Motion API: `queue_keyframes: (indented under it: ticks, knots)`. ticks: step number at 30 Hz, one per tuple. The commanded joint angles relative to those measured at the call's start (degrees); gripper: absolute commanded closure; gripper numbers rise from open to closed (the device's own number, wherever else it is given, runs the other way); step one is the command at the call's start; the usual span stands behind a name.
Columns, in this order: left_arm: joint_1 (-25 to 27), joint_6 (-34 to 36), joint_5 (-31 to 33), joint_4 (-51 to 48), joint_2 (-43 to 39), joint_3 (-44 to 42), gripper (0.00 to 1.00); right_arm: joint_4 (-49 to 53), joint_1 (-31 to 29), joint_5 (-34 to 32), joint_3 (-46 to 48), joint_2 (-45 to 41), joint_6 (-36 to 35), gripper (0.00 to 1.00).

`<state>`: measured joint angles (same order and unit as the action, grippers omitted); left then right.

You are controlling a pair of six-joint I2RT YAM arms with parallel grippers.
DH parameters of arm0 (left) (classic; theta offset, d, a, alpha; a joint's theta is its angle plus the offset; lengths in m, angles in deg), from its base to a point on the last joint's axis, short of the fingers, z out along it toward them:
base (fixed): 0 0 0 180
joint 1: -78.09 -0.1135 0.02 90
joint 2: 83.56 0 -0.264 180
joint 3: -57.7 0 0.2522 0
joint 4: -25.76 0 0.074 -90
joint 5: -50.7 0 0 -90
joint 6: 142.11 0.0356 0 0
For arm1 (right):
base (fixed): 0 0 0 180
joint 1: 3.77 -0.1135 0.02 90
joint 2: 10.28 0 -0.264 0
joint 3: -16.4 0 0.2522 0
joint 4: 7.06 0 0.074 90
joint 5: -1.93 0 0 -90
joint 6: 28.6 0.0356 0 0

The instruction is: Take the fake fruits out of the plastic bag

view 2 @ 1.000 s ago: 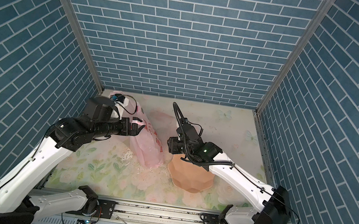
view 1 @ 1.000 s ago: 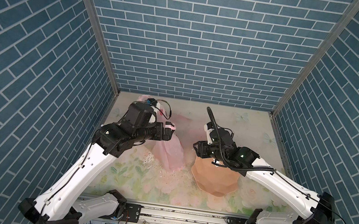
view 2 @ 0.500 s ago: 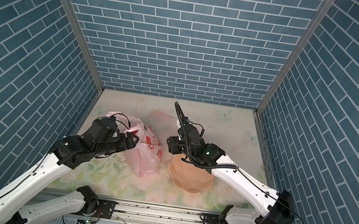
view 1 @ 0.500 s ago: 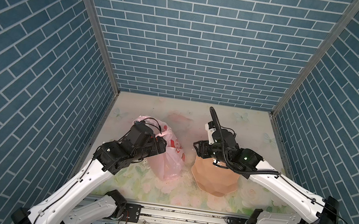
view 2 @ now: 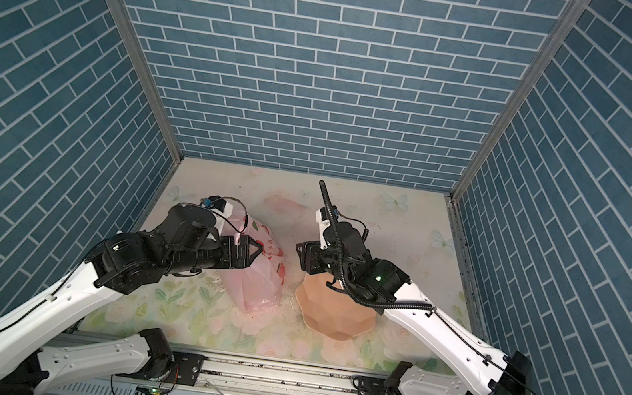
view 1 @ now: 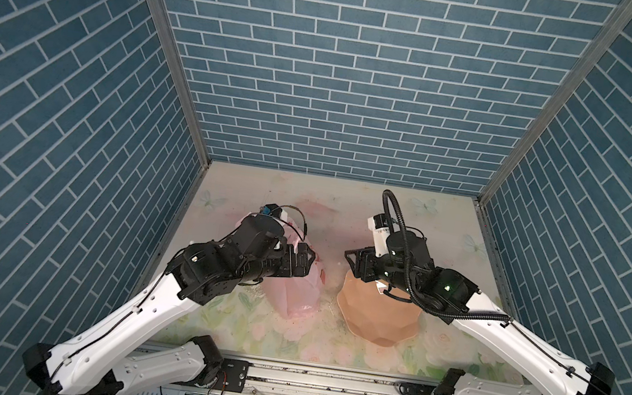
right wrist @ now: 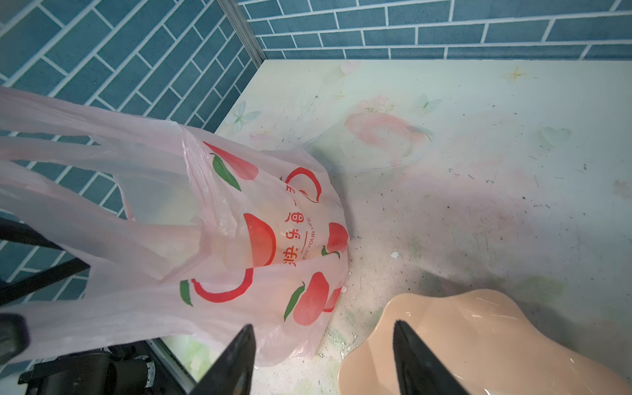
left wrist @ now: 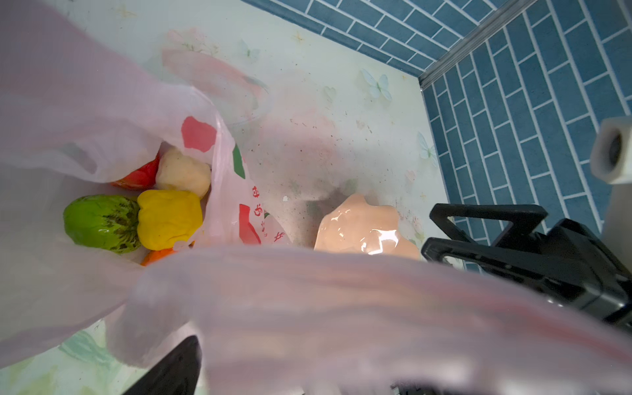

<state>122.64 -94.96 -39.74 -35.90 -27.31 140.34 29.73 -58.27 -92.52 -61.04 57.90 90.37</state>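
Note:
The pink plastic bag (view 1: 294, 292) (view 2: 256, 282) stands on the table left of centre, its red prints facing the right wrist view (right wrist: 260, 260). My left gripper (view 1: 308, 256) (view 2: 253, 255) is open at the bag's top, with the handle film stretched over it. In the left wrist view one finger (left wrist: 178, 369) shows and the film hides the other. Inside the bag's mouth lie fake fruits: a green one (left wrist: 102, 222), a wrinkly yellow one (left wrist: 169, 219), a cream lump (left wrist: 183, 172), a red one (left wrist: 140, 176) and an orange edge (left wrist: 160, 254). My right gripper (right wrist: 322, 325) (view 1: 355, 261) is open and empty, above the gap between bag and bowl.
A peach scalloped bowl (view 1: 378, 312) (right wrist: 478, 342) sits right of the bag, under my right wrist. A round print on the tabletop shows behind the bag. Blue brick walls close in three sides, and a metal rail (view 1: 322, 380) runs along the front.
My left gripper has come down and forward with the bag, which now rests lower on the table. The right gripper has opened slightly and stayed over the bowl's edge.

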Motion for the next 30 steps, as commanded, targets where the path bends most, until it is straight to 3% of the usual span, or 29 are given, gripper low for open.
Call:
queue_keyframes:
  ticks: [1,6,10,14,19,30]
  knots:
    - [0.3,4.4,-2.7,2.0,0.4,1.8,0.01,0.3,-0.3,1.4,0.7,0.2,-3.4,0.36]
    - [0.3,5.7,2.4,-3.2,0.4,6.1,0.01,-0.6,-1.2,3.6,0.1,0.8,-5.1,0.35]
    - [0.2,8.0,2.9,2.7,-0.8,6.4,0.01,-2.8,-4.2,2.5,0.3,0.8,-6.9,0.36]
    - [-0.1,9.4,3.3,5.8,0.1,8.0,0.01,-6.4,-9.7,-2.3,0.9,0.4,-9.6,0.36]
    - [-0.7,10.6,3.0,7.1,3.4,10.8,0.01,-5.6,-17.9,-13.4,-0.6,0.1,-12.5,0.34]
    - [-3.2,9.3,4.3,11.4,3.6,9.6,0.01,-12.5,-23.3,-24.0,-1.3,6.3,-10.2,0.31]
